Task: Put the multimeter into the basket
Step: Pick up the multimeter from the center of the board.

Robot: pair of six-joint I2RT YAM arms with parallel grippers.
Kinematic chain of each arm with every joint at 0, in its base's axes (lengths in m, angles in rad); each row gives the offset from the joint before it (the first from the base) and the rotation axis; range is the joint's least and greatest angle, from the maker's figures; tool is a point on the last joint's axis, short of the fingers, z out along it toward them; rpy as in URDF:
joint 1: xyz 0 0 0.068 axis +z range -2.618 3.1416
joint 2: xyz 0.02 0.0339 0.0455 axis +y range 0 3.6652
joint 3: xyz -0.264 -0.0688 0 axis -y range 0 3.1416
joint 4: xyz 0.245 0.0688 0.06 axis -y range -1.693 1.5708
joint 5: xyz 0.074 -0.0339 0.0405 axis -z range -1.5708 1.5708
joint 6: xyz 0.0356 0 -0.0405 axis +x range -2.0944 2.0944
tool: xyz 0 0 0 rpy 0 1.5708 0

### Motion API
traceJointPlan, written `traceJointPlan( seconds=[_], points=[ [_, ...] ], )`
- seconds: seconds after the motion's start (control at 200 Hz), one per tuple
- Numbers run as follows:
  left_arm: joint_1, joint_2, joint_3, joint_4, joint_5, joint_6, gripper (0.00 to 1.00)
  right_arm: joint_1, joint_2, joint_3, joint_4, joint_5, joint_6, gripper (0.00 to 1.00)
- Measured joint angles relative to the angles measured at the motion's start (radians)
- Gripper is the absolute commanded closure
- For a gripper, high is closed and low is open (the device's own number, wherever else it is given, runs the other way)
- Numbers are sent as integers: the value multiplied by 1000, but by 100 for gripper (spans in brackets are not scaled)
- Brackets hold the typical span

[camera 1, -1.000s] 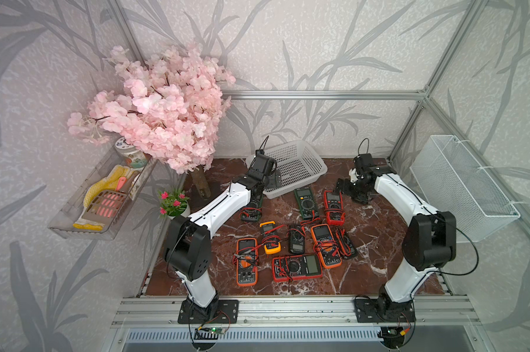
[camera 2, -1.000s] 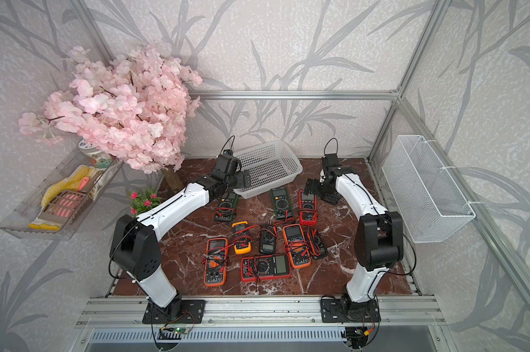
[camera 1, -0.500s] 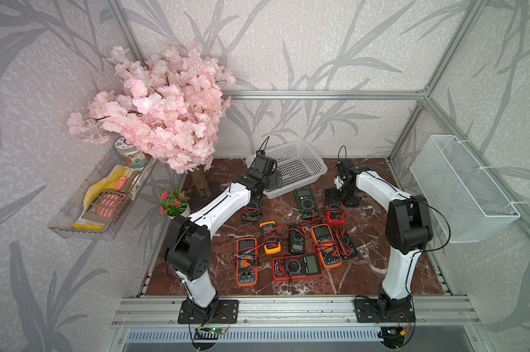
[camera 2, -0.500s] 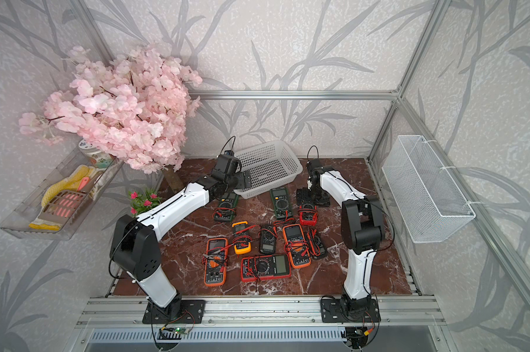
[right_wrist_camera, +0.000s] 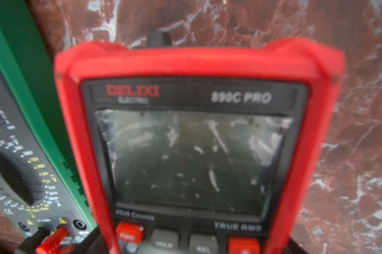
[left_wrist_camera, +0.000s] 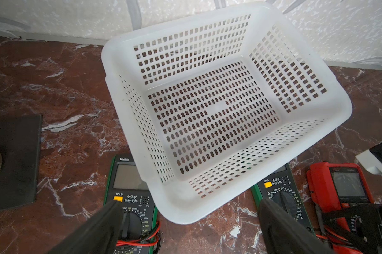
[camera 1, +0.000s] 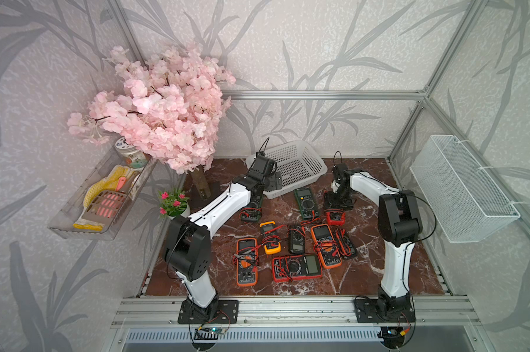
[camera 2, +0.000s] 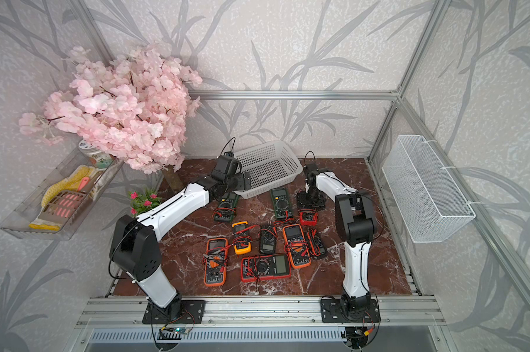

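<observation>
Risk: right gripper [camera 1: 336, 202] straddles the red meter [right_wrist_camera: 196, 154], though whether it is clamped yet cannot be told. Its jaw may nudge the green meter [right_wrist_camera: 21, 132] just beside it, or snag that meter's lead [right_wrist_camera: 51, 242]. Left gripper [left_wrist_camera: 190, 203] hangs spread wide; the basket [left_wrist_camera: 174, 209] just ahead of it is empty.

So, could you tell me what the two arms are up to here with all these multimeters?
They are meant to fill the white basket, which is empty. The right gripper is low over the red multimeter on the table, jaws either side of it; I cannot tell if it grips. The left gripper hovers open by the basket's near rim, holding nothing. The other multimeters lie loose on the table.
</observation>
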Motion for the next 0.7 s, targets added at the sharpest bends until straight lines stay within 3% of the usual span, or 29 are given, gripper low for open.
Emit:
traceJointPlan(
  seconds=[0.15, 0.345, 0.7],
  points=[
    [0, -8, -1, -21, -21, -19, 0, -8, -18, -14, 5, -5, 6, 49],
    [9, -21, -2, -42, -55, -45, 0, -29, -93, -3, -15, -1, 23, 50],
    [22, -20, 6, -78, -59, -60, 0, -34, -147, 225, 22, -11, 92, 52]
  ],
)
